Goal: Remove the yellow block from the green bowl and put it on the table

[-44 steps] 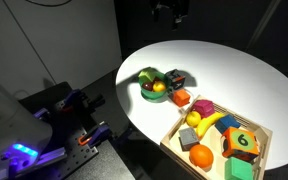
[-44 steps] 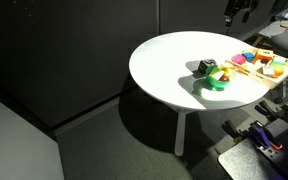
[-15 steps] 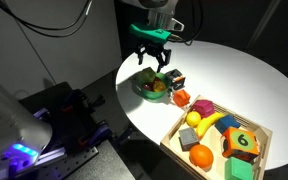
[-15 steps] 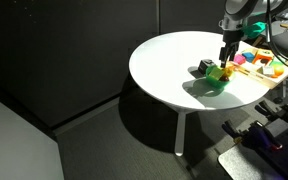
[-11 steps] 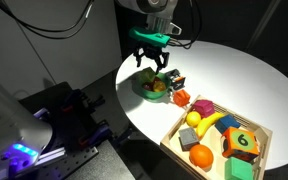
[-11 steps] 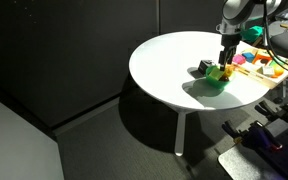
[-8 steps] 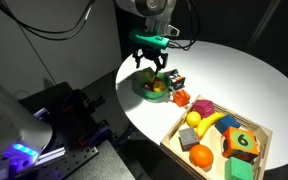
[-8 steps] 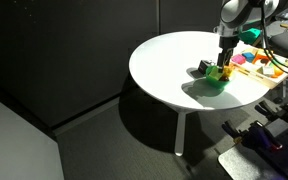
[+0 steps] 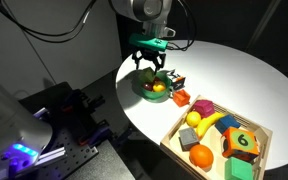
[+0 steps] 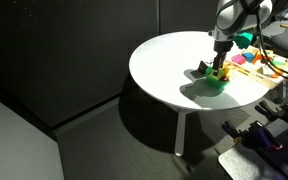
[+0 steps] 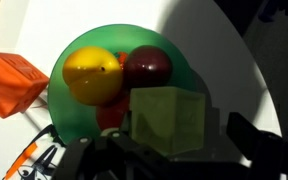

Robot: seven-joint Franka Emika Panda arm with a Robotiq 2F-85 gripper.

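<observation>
Pale yellow block [image 11: 169, 122], seemingly tilted, inside green bowl [image 11: 184, 45] on white table [image 9: 234, 70].

Hard light from above bleaches the white table [image 9: 234, 70] [image 10: 169, 60] to near glare in both exterior views, while the room around it stays almost black, save a violet glow [image 9: 19, 152] low in an exterior view. In the wrist view colours are saturated, a sharp shadow edge crosses the tabletop beside the green bowl [image 11: 202, 62], and the yellow block [image 11: 169, 120], close to the lens, looks soft and dim.
</observation>
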